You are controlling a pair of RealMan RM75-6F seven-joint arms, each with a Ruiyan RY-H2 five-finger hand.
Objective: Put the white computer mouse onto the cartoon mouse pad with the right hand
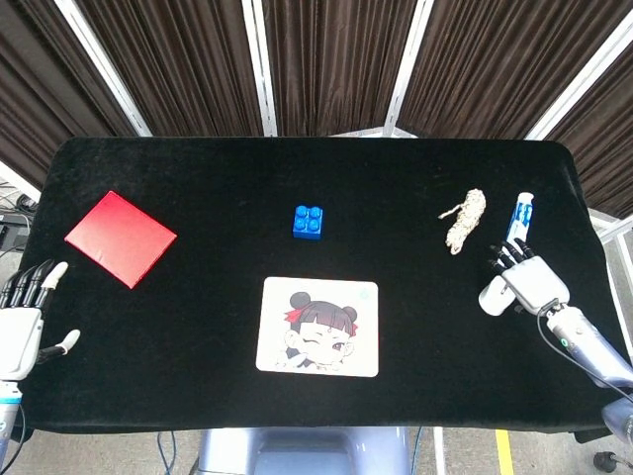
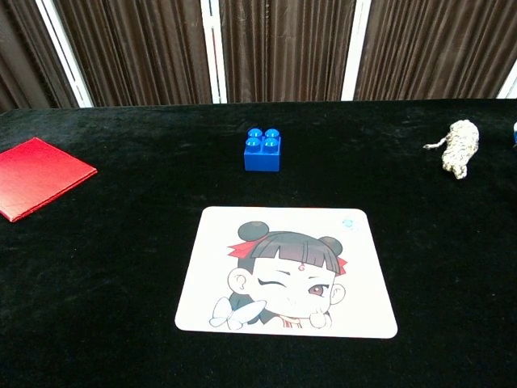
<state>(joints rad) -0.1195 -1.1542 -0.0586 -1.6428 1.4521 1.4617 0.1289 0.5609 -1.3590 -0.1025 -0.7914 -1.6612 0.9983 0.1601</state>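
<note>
At the near left edge of the black cloth-covered table (image 1: 198, 396), the left hand (image 1: 22, 322) hangs with its fingers spread apart, grasping nothing. The white rectangular cartoon mouse pad (image 1: 317, 327), printed with a winking girl's face, lies flat near the front edge at the table's middle, with nothing on it. Neither view lets the white computer mouse be placed. At the near right, the right hand (image 1: 521, 281) rests low over the cloth, well apart from the pad. Its dark fingers (image 1: 508, 256) point away from the robot and seem loosely apart and released, though they show small in the head view. Just beyond them lies a white-and-blue tube (image 1: 521, 216). A flat red square (image 1: 121, 237) sits at the left. A blue studded toy brick (image 1: 309, 221) stands beyond the pad, and a bundle of pale rope (image 1: 465, 219) lies beside the tube. Dark pleated curtains (image 1: 326, 59) hang behind.
</note>
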